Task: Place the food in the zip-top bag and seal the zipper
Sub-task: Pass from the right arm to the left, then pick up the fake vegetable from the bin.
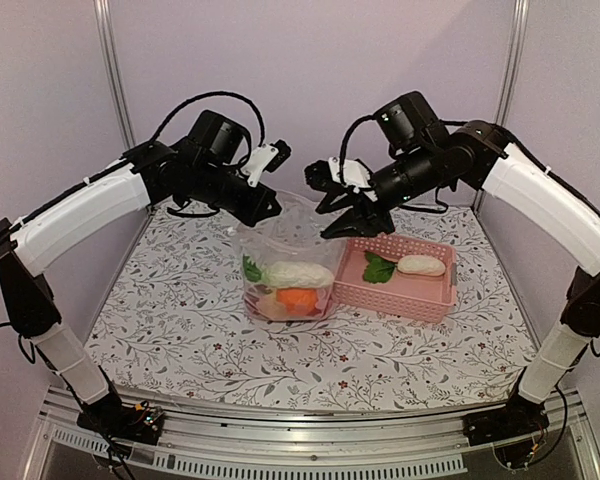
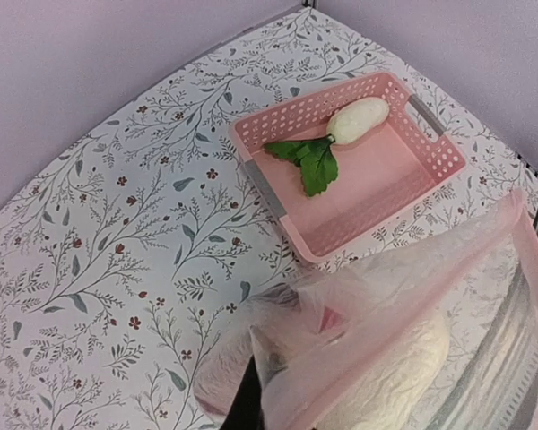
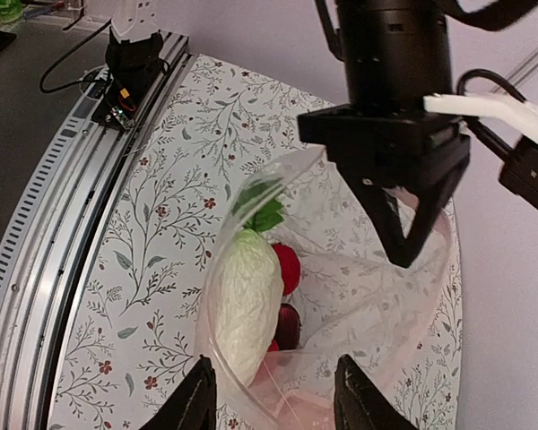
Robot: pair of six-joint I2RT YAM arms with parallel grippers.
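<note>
top external view, entries left to right, each placed against the pink basket.

1. tabletop: floral-print cover, with the basket standing right of its middle.
2. left gripper: up and to the left of the basket, raised off the tabletop. its fingers are pressed together, pinching the upper left rim of the zip-top bag. in the right wrist view they meet in a point at the film.
3. zip-top bag: clear and crinkled, standing upright just left of the basket. its lower right side is against the basket's left wall and its mouth gapes upward.
4. zipper: pink-tinted strip along the mouth edge, higher than the basket's rim and not pressed shut.
5. food in the bag, all left of the basket:
   - green leaf tuft
   - white ridged piece
   - orange piece
   - red ball
   - dark maroon piece
6. right gripper: above the basket's rear left corner, at the bag's right rim. its fingers are spread apart, with the bag's edge running between them unclamped.
7. food in the basket: green leaf on the floor near the left wall, and white oblong touching the leaf's right side.
</note>
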